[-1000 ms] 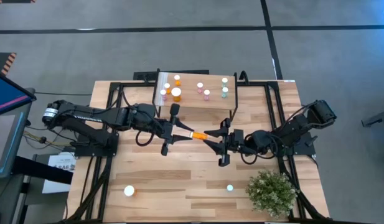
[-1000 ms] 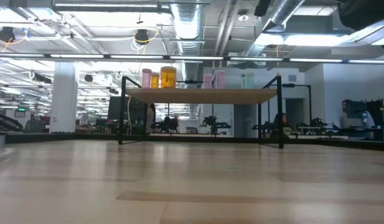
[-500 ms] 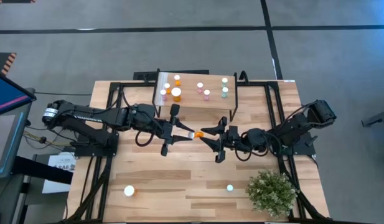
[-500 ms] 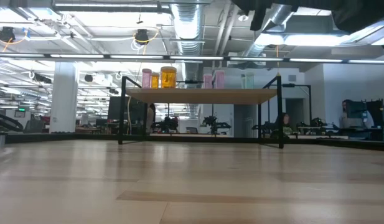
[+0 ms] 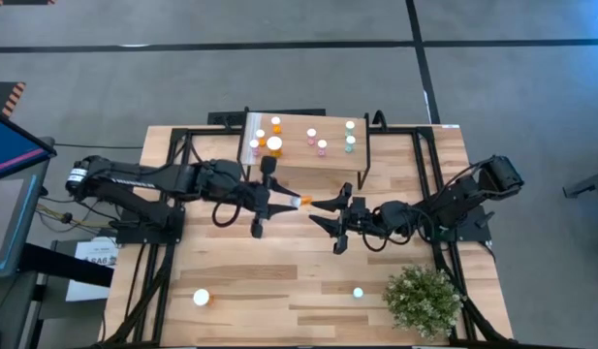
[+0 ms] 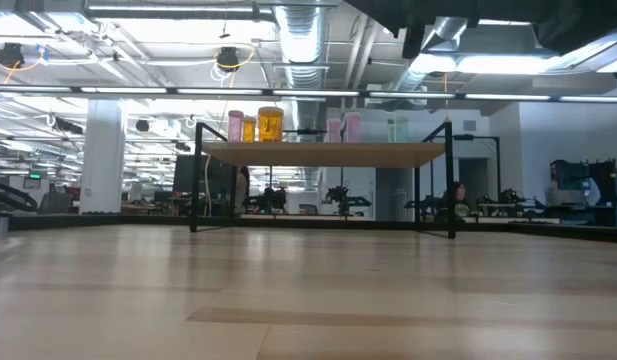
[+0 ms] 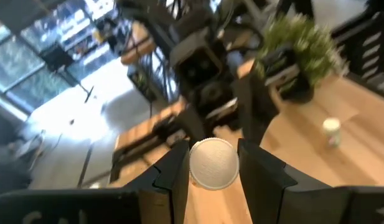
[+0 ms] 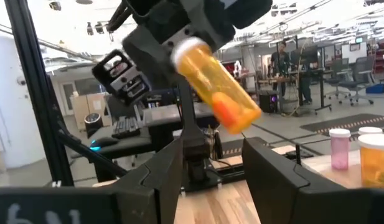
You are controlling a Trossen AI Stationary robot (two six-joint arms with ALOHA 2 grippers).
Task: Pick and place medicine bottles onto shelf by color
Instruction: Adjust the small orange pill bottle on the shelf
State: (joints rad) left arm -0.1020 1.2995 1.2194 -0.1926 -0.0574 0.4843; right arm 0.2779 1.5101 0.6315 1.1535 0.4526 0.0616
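Since a second ago my right gripper (image 5: 328, 212) is letting go of the small orange cylindrical plastic medicine bottle with a white cap (image 5: 299, 202) and has moved down a little; its fingers are standing open and empty. My left gripper (image 5: 282, 203) is holding the bottle alone, jaws closed on the cap end, body pointing to 3 o'clock, in the air just at 6 o'clock of the raised light-wood shelf with black legs (image 5: 332, 136). I am judging it light, stiff and smooth, so slippery; gripping across the body seems safer.
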